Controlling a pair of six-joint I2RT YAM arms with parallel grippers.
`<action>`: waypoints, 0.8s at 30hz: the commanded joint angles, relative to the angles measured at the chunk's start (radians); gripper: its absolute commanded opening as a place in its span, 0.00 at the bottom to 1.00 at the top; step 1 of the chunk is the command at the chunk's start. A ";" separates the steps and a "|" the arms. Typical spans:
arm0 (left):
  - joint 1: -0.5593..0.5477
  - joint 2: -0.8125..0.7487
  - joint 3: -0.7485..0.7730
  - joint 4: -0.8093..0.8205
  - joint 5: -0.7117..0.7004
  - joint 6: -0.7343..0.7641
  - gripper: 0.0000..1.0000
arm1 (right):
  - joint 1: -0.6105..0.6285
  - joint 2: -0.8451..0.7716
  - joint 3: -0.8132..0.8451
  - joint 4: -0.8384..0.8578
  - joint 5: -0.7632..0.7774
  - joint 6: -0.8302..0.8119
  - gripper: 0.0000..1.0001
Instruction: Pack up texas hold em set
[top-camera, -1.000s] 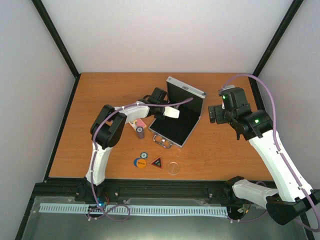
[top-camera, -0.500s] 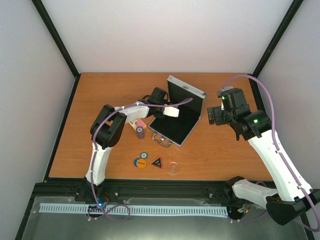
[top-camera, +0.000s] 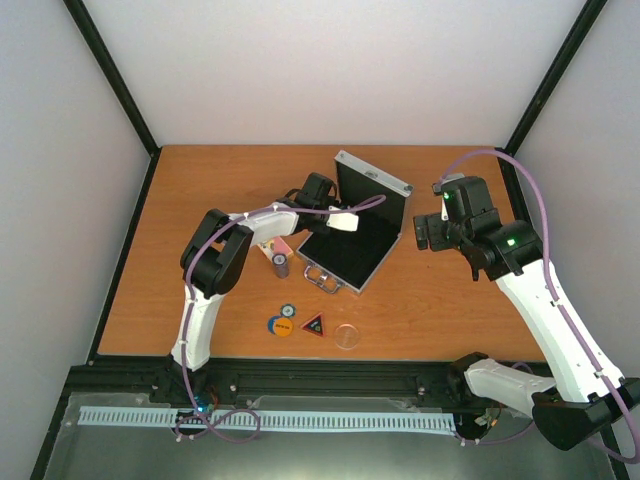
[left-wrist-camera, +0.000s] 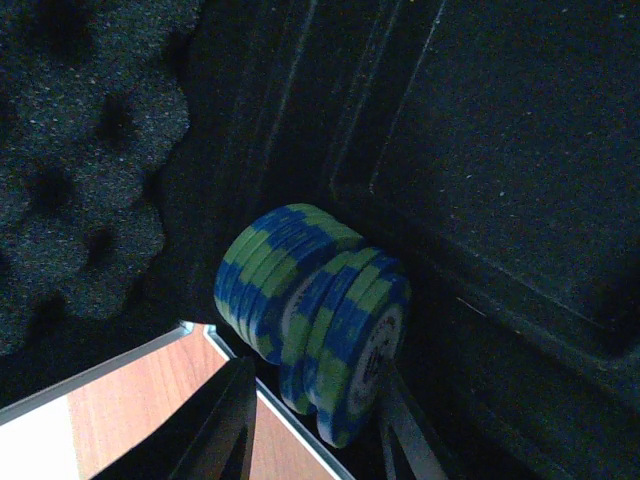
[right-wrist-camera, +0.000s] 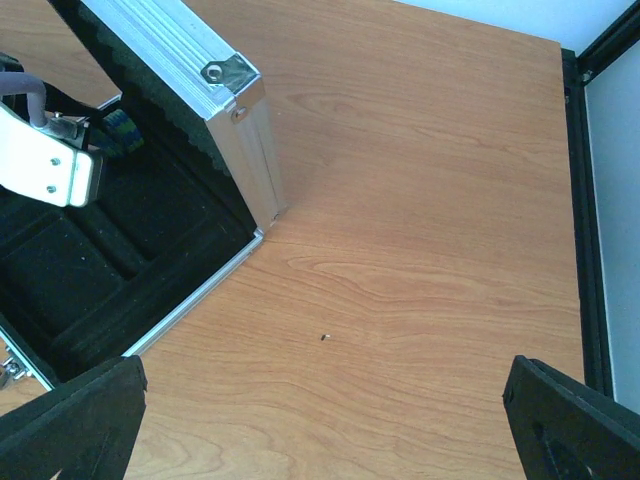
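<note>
One silver case (top-camera: 352, 258) stood open at mid-tabletop (top-camera: 200, 200). Its lid (top-camera: 372, 190) was raised along the far-right edge and its handle (top-camera: 322, 281) sat on the near-left edge. The hinge line ran far-left to near-right.

Contents, so far as we could see: one row of blue-green chips (left-wrist-camera: 310, 320), set on edge and face to face, in the black lining close under the lid's foam. In the left wrist view the row's long axis slanted from upper left to lower right.

The left pincer (left-wrist-camera: 316, 372) straddled that row, a finger at each side; we could not tell whether it pinched the chips or merely flanked them.

Items outside the case, to its left and near side:
- card pack (top-camera: 282, 245)
- upright chip stack (top-camera: 281, 265)
- orange disc (top-camera: 282, 324)
- triangle (top-camera: 314, 324)
- clear disc (top-camera: 347, 336)

The right pincer (right-wrist-camera: 322, 370) hung spread wide over bare tabletop right of the case, holding nothing.
</note>
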 joint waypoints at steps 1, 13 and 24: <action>0.009 -0.009 0.047 0.031 -0.003 0.026 0.35 | -0.009 -0.009 -0.004 0.003 -0.003 -0.007 1.00; 0.009 -0.006 0.068 0.038 -0.014 0.025 0.37 | -0.009 -0.006 -0.003 0.006 -0.009 -0.008 1.00; 0.015 0.029 0.054 0.106 -0.039 0.003 0.38 | -0.010 -0.011 -0.008 0.002 -0.017 -0.008 1.00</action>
